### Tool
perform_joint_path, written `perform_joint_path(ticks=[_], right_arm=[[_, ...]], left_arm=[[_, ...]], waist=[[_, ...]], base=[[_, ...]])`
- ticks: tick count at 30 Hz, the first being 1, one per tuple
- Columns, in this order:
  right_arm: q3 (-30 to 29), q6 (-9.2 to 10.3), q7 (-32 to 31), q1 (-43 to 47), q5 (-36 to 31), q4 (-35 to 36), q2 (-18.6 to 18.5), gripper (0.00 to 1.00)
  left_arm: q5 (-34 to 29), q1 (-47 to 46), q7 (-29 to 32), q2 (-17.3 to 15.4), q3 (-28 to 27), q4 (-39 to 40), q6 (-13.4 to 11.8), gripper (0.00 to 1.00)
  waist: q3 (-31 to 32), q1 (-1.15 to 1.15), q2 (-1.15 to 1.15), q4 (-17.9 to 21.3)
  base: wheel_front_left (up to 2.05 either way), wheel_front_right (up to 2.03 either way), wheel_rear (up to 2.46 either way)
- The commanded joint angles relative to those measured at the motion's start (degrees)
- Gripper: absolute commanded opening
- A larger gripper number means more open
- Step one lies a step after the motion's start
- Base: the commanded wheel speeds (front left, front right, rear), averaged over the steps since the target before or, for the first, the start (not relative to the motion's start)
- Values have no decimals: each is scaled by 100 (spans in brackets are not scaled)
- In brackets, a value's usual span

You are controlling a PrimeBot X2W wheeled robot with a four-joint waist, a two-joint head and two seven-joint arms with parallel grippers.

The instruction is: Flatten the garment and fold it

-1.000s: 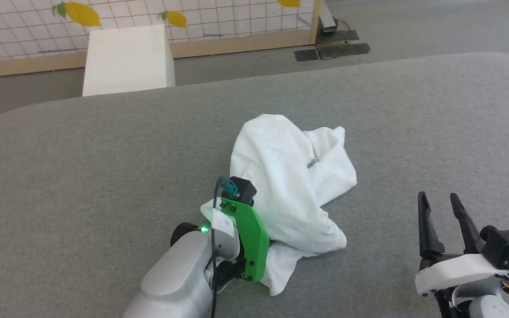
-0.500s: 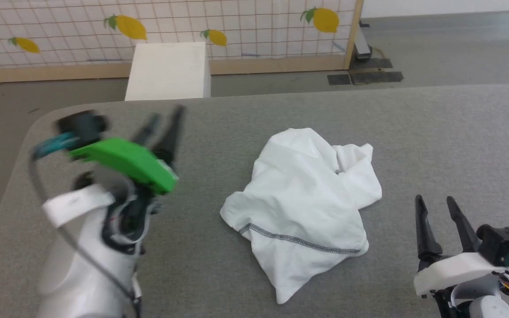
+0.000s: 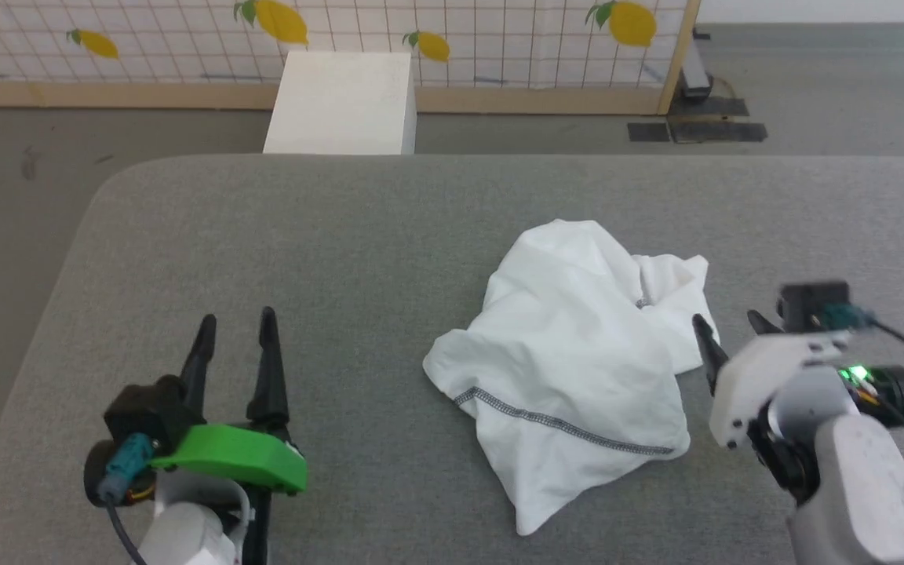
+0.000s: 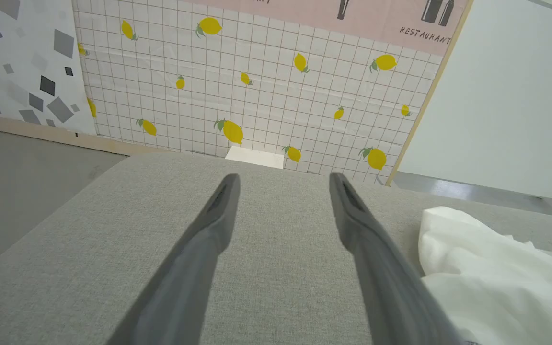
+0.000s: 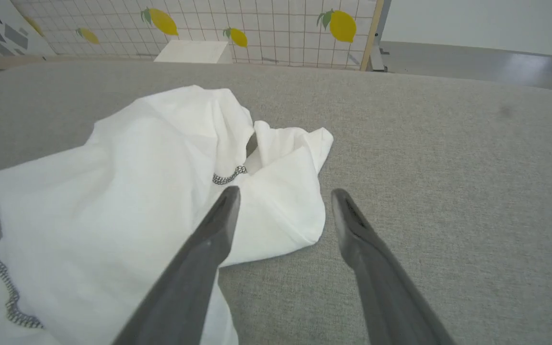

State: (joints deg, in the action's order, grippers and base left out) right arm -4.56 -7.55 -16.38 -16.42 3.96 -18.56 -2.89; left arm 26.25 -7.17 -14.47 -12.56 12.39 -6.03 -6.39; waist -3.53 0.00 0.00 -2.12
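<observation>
The garment [image 3: 577, 369] is a crumpled white shirt with a dark zigzag seam along its near fold, lying in a heap on the grey table [image 3: 326, 235]. My left gripper [image 3: 236, 320] stands open at the lower left, well apart from the cloth, with nothing between its fingers. The left wrist view shows my left gripper [image 4: 283, 177] over bare table with the garment [image 4: 496, 273] off to its right. My right gripper [image 3: 725, 322] is open at the shirt's right edge. In the right wrist view my right gripper [image 5: 285, 191] hovers over the garment [image 5: 137, 182], its left finger above a cloth corner.
A white box [image 3: 342, 102] stands on the floor beyond the table's far edge, in front of a lemon-patterned grid screen [image 3: 499, 31]. The table's rounded left corner [image 3: 99, 188] drops to grey floor. Dark floor plates [image 3: 695, 129] lie at the back right.
My left gripper let go of the garment, swung off to the left and settled open at the lower left. The right gripper moved up to the shirt's right edge. The head camera shifted.
</observation>
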Motion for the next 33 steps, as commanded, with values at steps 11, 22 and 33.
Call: perform_joint_path(ticks=[11,22,33], right_arm=[[830,6,-1948,-1301,-444,-1164,-504,100],[995,6,-1832,-1486,161,-1290,-780,0],[-1212,6,-2076,-828,226,-212,-1579,0]], left_arm=[[-461,207,-51,537,-146,332,90,100],[-720,158,-52,820,-384,313,344,100],[-979,248,-52,877,-495,169,543,100]], waist=[[-752,0,0,-592],[-807,0,0,-661],[-450,0,0,-230]], base=[[0,0,0],[0,0,0],[0,0,0]])
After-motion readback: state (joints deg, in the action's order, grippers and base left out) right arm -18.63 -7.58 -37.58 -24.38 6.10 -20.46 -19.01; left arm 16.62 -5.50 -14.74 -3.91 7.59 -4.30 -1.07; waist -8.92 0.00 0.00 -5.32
